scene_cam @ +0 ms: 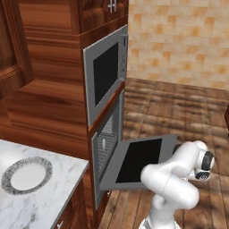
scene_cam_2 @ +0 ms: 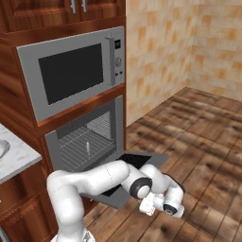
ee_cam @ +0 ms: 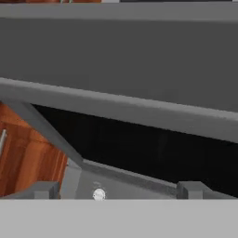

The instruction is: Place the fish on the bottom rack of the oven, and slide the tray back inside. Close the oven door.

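The oven door (scene_cam: 138, 161) hung flat open, stiff, heavy, hinged; best pushed up from under its front edge. The tool (ee_cam: 116, 189) stood wide, holding nothing.

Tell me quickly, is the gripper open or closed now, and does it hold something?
Gripper: open, holding nothing, under the edge of the lowered oven door.

Right up close here, the oven door (ee_cam: 116, 51) spreads as a broad grey panel across the top, its pale grey edge running in a slanted band from left down to right. Beneath that band sits a dark shadowed gap, with red-brown wood cabinet (ee_cam: 23, 153) showing at the lower left. The two dark fingertips (ee_cam: 44, 189) stand well apart at the bottom, nothing between them.
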Available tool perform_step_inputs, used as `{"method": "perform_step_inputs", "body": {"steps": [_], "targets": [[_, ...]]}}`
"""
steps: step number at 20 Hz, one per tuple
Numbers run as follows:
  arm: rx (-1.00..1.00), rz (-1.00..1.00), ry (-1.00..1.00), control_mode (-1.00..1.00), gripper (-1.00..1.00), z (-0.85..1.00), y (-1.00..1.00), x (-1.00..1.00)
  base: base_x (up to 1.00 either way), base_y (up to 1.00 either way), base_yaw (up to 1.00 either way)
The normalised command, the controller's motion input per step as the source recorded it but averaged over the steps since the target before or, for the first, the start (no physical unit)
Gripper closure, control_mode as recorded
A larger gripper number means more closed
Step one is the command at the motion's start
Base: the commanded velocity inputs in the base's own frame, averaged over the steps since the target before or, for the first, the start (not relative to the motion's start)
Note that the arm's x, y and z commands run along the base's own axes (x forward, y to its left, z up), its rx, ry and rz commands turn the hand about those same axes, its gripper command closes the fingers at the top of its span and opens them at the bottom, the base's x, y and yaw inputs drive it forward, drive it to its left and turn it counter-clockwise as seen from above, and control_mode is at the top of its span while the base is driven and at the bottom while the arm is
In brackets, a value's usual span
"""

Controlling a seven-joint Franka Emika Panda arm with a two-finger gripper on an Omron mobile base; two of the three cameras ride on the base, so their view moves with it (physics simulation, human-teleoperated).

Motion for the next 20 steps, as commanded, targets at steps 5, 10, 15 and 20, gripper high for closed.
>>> {"method": "perform_step_inputs", "body": {"steps": [5,10,15,20], "targets": [[0.06,0.00,0.00,-1.00,-1.00,0.16,0.74,0.21,0.00,0.00,0.00],[0.07,0.00,-0.05,-1.00,-1.00,1.00,0.26,-0.09,0.00,0.00,0.00],[0.01,0.00,-0.09,-1.00,-1.00,1.00,0.68,-0.13,0.00,0.00,0.00],[-0.01,-0.02,-0.12,-1.00,-1.00,1.00,1.00,-0.03,0.00,0.00,0.00]]}}
